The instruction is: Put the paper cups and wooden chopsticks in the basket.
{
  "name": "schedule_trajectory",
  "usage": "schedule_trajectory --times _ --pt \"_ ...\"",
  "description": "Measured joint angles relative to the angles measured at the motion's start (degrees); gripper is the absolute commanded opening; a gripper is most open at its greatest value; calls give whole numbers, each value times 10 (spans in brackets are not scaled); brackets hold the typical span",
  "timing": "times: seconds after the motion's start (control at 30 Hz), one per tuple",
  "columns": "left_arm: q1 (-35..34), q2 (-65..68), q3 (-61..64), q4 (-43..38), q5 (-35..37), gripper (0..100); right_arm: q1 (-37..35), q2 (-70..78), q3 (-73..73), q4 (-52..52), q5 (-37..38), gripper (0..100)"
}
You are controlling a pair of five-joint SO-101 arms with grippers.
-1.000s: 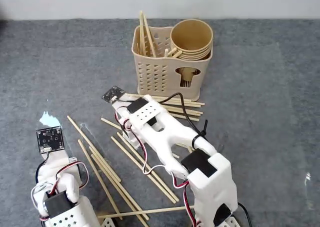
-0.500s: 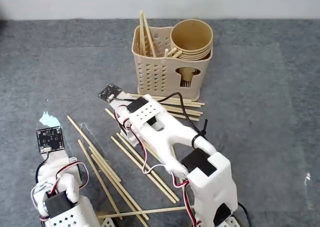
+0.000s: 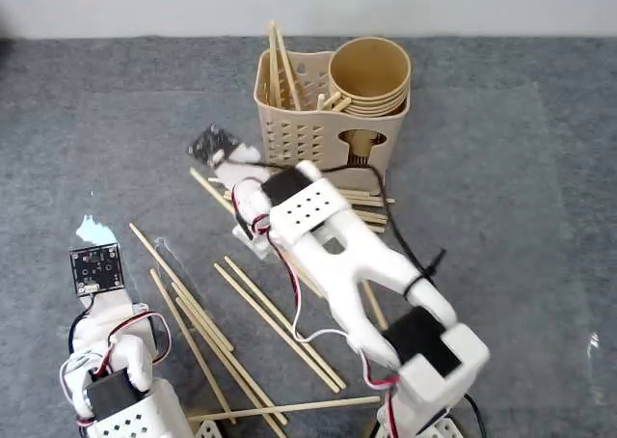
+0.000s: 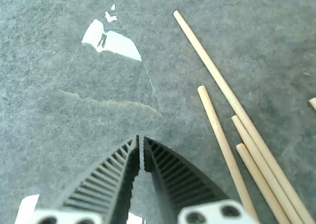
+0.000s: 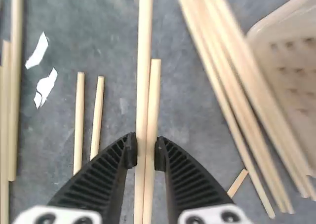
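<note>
My right gripper (image 5: 145, 152) is shut on two wooden chopsticks (image 5: 147, 86), one longer than the other, and holds them above the mat. From above, that gripper (image 3: 243, 206) sits just in front of the beige basket (image 3: 323, 144), and the held chopsticks (image 3: 206, 185) stick out to its left. Stacked paper cups (image 3: 370, 71) and a few upright chopsticks (image 3: 279, 62) stand in the basket. Several loose chopsticks (image 3: 207, 327) lie on the mat between the arms. My left gripper (image 4: 141, 141) is shut on nothing, low over the mat beside some chopsticks (image 4: 222, 91).
More chopsticks (image 3: 371, 205) lie in a row along the basket's front foot. Small white scraps (image 3: 94, 231) dot the grey mat (image 3: 501, 226) near the left arm. Open mat extends to the right of the basket.
The right arm has swung up and toward the basket, carrying the gripped chopsticks off the mat. The left arm has stayed still.
</note>
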Motion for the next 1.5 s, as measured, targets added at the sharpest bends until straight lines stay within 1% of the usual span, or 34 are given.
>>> schedule_trajectory --times 0.23,0.47,0.6,0.73,0.8,0.9,1.03,1.13,1.33,1.5 --pt "0 0 0 0 0 14 0 -92 -91 43 2 8" --pt "0 0 0 0 0 14 0 -109 -234 44 2 8" --pt "0 0 0 0 0 14 0 -109 -287 1 2 8" --pt "0 0 0 0 0 14 11 -109 -304 -69 2 8" --pt "0 0 0 0 0 14 17 -109 -304 -86 2 8" --pt "0 0 0 0 0 14 15 -109 -304 -83 2 8" --pt "0 0 0 0 0 14 15 -112 -281 -40 0 9" --pt "0 0 0 0 0 14 15 -112 -236 -1 -30 13" --pt "0 0 0 0 0 14 15 -95 -115 13 -43 162" --pt "0 0 0 0 0 14 16 -5 -98 13 -45 165"
